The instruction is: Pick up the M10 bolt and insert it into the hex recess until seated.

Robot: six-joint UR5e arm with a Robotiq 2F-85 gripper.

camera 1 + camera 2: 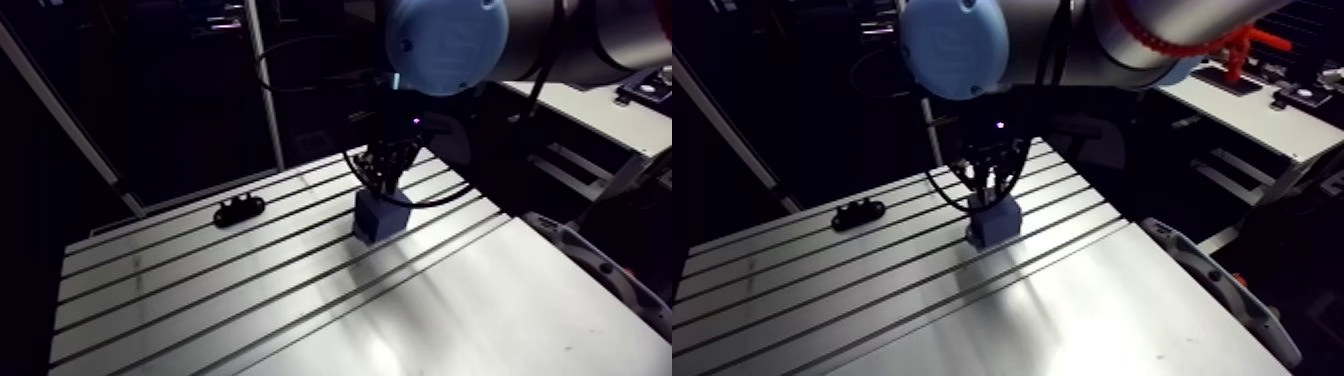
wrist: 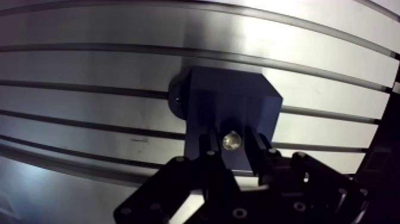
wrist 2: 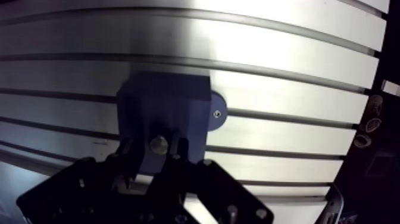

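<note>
The gripper (image 2: 231, 150) is open around the bolt (image 2: 231, 140), which stands in the blue block (image 2: 235, 98) on the table (image 2: 89, 59); small, rigid, probably slick steel, it likely needs a firm squeeze across its sides to stay straight.

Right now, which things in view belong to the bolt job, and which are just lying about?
Job in hand:
M10 bolt, between the tool's open fingers
blue block with the bolt standing in it; its hex recess is not visible

Lying about:
small black part, on the slotted table, well apart from the block
</note>
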